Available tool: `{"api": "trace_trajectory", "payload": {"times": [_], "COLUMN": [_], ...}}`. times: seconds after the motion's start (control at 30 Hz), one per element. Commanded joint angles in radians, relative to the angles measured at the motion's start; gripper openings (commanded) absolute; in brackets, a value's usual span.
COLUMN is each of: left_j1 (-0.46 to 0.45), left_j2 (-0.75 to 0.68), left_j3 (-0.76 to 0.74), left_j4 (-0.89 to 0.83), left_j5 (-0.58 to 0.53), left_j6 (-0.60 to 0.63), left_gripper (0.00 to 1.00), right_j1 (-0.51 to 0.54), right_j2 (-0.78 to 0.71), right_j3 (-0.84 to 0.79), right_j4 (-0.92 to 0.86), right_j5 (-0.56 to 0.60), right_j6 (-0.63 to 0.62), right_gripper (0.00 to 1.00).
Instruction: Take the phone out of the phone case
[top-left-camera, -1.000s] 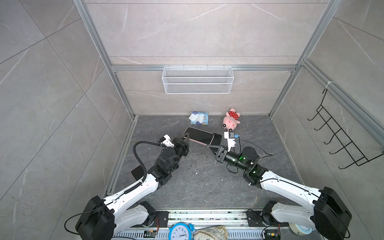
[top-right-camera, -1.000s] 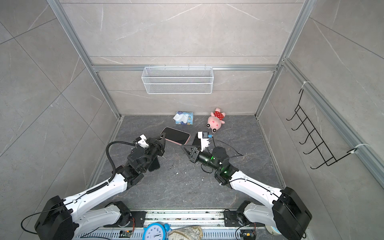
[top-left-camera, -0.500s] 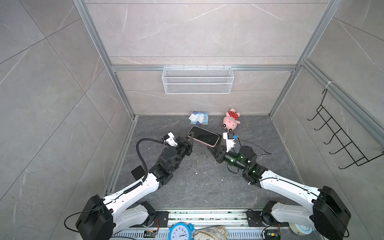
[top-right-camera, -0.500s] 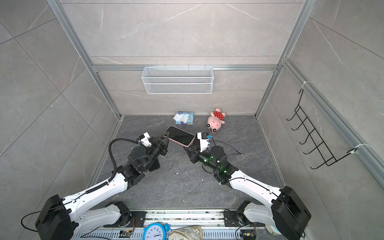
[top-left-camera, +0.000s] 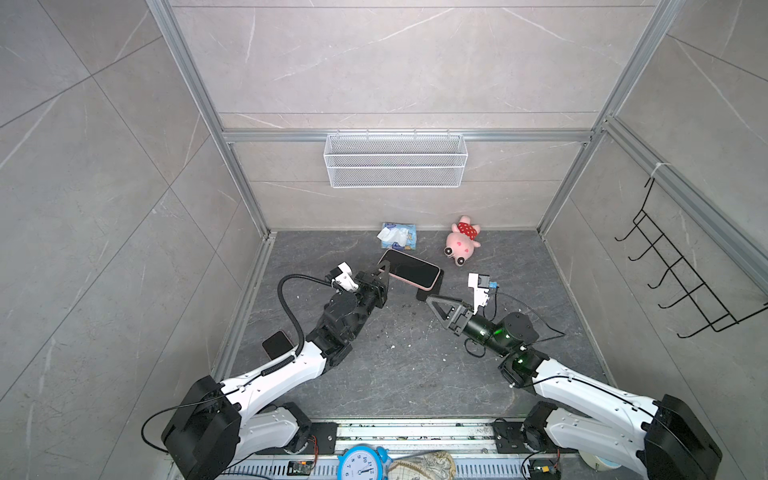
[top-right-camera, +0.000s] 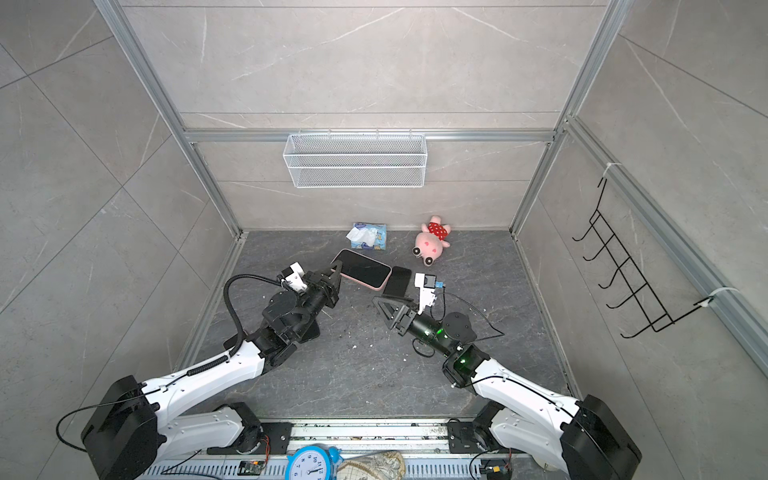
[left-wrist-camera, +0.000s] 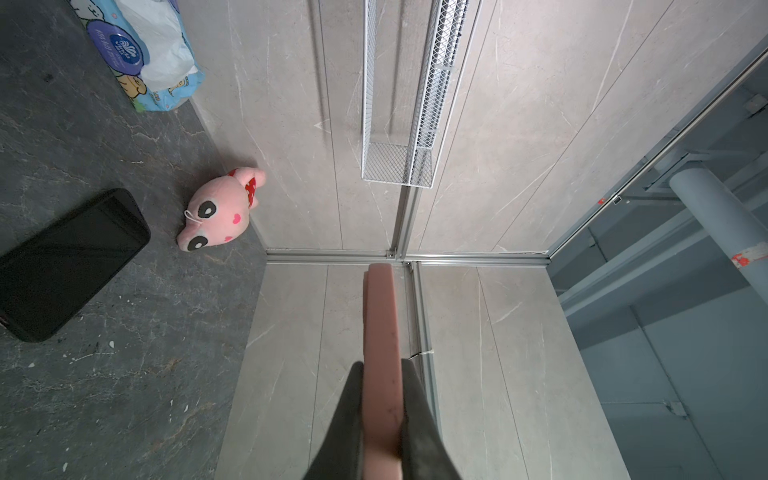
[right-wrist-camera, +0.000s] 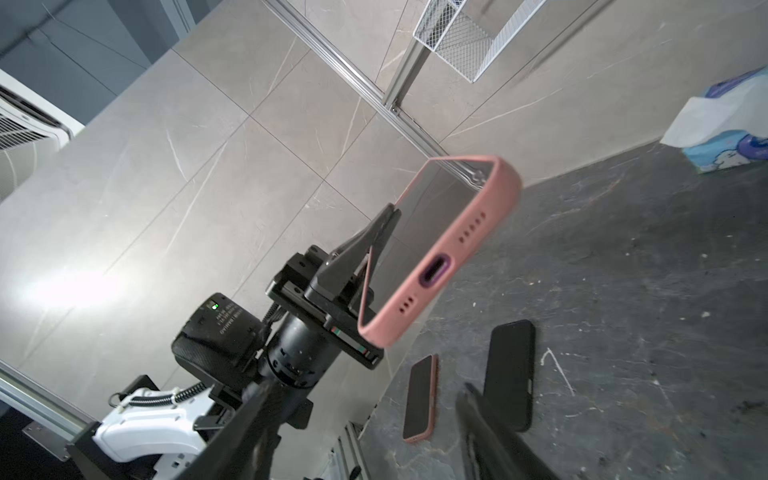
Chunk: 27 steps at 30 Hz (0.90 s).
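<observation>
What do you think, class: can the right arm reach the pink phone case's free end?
Probably yes: the left gripper holds the pink phone case aloft, port end facing the right gripper, jaws open, nothing between.

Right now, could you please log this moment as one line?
left jaws: shut on pink case, held off floor | right jaws: open, empty | black phone: flat on floor

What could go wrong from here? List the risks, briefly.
1. The left gripper pinches the pink case by one end only, up in the air. It may slip and drop toward the black phone lying on the floor close by.
2. The right gripper is open and holds nothing, and its tips are near the pink case. A careless reach could knock or scrape it.
</observation>
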Motion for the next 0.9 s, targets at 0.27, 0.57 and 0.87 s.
{"api": "trace_trajectory", "payload": {"times": [0.27, 0.57, 0.87], "left_j1": [0.0, 0.0, 0.002], "left_j2": [-0.023, -0.028, -0.052], "left_j3": [0.005, 0.005, 0.062], "left_j4": [0.145, 0.125, -0.043], "left_j5": [-0.025, -0.026, 0.016], "left_j6": [0.006, 0.004, -0.032], "left_gripper": [0.0, 0.0, 0.0], "right_j1": [-0.004, -0.009, -0.023], "right_j2": [0.13, 0.129, 0.138], "right_j3": [0.083, 0.072, 0.058], "right_j4": [0.174, 0.169, 0.094], "right_j5": [0.003, 0.009, 0.006], "right_j6": [0.148, 0.145, -0.014], "right_gripper": [0.43, 0.19, 0.0]}}
